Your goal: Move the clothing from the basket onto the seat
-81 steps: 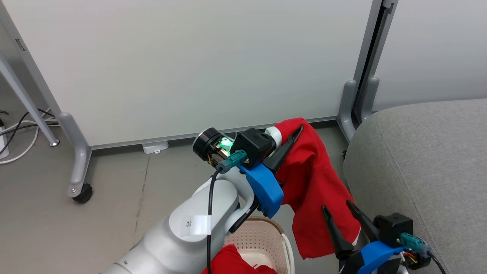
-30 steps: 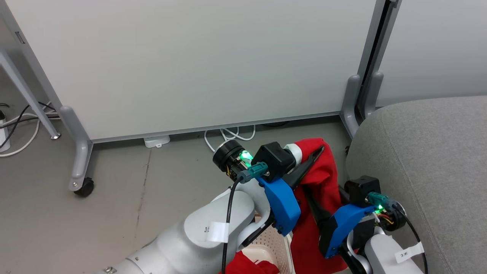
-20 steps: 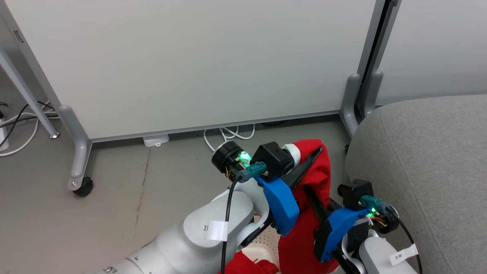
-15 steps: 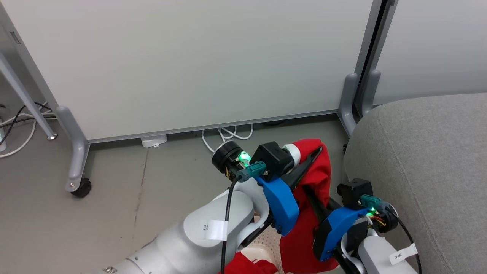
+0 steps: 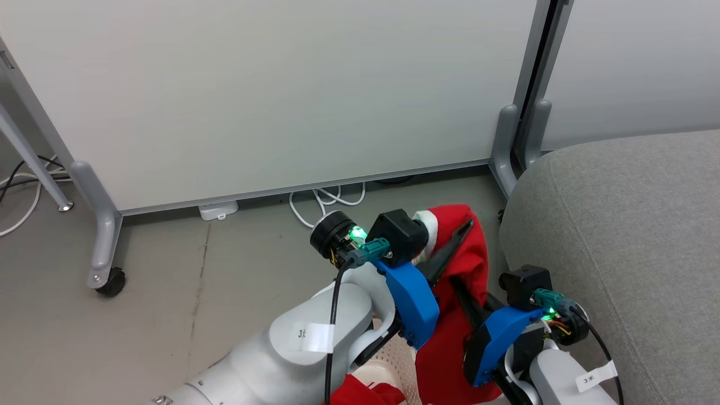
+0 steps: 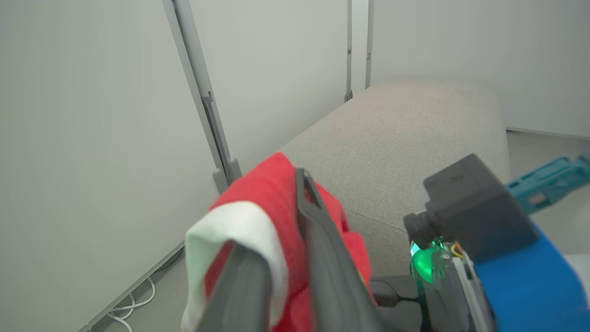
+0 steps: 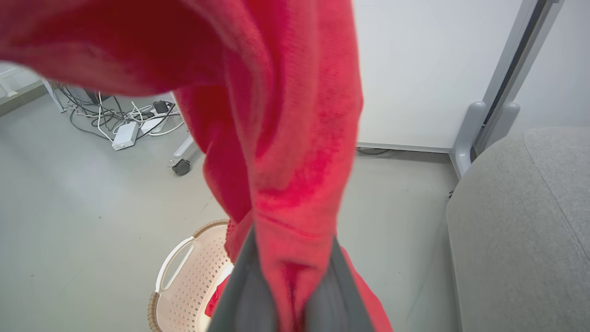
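Note:
A red garment (image 5: 461, 315) with a white cuff (image 6: 230, 230) hangs above the floor, just left of the grey seat (image 5: 619, 236). My left gripper (image 5: 464, 228) is opening at its top by the cuff, also seen in the left wrist view (image 6: 286, 212). Lower down, my right gripper (image 5: 457, 284) is shut on a hanging fold of the same garment (image 7: 286, 138), which bunches between its fingers (image 7: 292, 263). The basket (image 5: 391, 360) stands below both arms with more red clothing (image 7: 219, 295) inside. Its rim and handle (image 7: 168, 267) are in the right wrist view.
White partition panels on grey legs stand behind, one with a caster (image 5: 109, 281). White cables (image 5: 332, 197) lie at the panel's foot, and a power strip with cords (image 7: 122, 136) lies further left. The seat (image 7: 521, 230) fills the right side.
My right arm has moved to the hanging garment and its jaws have shut on a fold. The left gripper has begun to open. The head camera has turned slightly.

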Robot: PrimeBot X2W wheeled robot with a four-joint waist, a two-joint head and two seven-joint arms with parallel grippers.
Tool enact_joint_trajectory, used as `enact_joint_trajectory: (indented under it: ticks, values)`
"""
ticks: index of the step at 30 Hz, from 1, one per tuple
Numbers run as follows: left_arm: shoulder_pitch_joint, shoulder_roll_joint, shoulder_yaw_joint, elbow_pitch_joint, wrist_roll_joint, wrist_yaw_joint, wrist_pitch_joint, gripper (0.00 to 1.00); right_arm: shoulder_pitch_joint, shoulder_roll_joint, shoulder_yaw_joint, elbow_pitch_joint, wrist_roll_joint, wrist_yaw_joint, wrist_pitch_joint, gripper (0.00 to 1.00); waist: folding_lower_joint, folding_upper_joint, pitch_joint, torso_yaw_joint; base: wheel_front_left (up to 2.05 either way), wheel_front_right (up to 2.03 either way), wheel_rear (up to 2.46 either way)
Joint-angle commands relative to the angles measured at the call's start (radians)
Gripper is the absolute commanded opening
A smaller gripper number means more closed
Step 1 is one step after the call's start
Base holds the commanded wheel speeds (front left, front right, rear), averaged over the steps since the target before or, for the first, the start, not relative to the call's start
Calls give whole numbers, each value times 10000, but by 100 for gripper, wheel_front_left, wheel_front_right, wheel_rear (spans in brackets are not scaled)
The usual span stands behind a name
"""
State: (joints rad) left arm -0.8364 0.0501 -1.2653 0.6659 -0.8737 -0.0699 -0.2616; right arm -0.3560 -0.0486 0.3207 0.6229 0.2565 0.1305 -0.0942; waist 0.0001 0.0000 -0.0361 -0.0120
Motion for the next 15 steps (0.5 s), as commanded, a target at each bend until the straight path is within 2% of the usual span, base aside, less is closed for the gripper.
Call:
enact_joint_trajectory:
  ticks: [1, 8, 15]
  values:
    - [149, 4, 9, 48, -59, 32, -50, 100, -160, -33, -22, 18, 21, 5, -69, 0, -1, 0, -1, -7, 0, 0, 0]
    - [575, 7, 608, -16, 215, 158, -49, 100, -119, -33, -131, 46, -22, 5, -145, 0, -1, 0, 7, 1, 0, 0, 0]
    - [1788, 461, 1930, -624, 1490, 202, -41, 100, -1, -33, -231, -29, 16, 5, -221, 0, -1, 0, 48, 54, 0, 0, 0]
